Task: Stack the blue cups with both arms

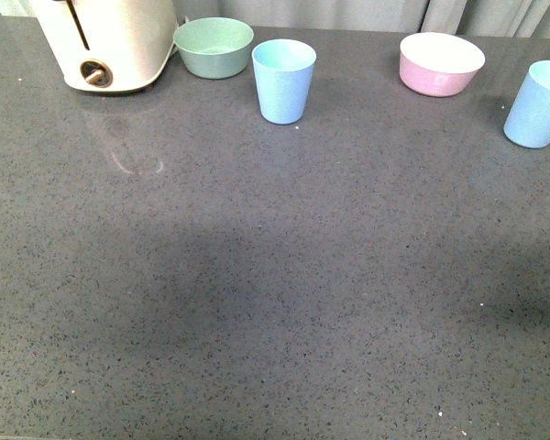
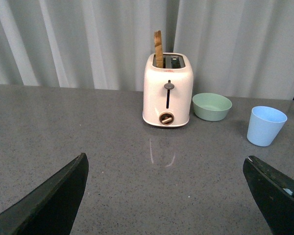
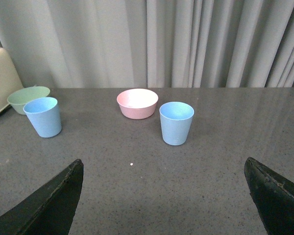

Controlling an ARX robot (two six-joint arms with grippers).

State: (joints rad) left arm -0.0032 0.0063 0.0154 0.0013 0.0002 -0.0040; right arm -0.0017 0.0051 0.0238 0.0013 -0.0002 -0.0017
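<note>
Blue left cup (image 1: 284, 81) and right cup (image 1: 541, 104) apart at the desk's (image 1: 257, 275) far edge.
I see the first beside the green bowl (image 1: 214, 47); left gripper (image 2: 164, 159) and right gripper (image 3: 162, 161) gape wide, holding nothing.

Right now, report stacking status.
Left end effector and right end effector open, empty. Left blue cup beside green bowl, right blue cup apart, both upright, unstacked. Pink bowl between them.

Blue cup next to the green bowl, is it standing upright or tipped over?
Upright. The blue cup stands on its narrow base on the counter beside the green bowl, with its open mouth facing up.
</note>
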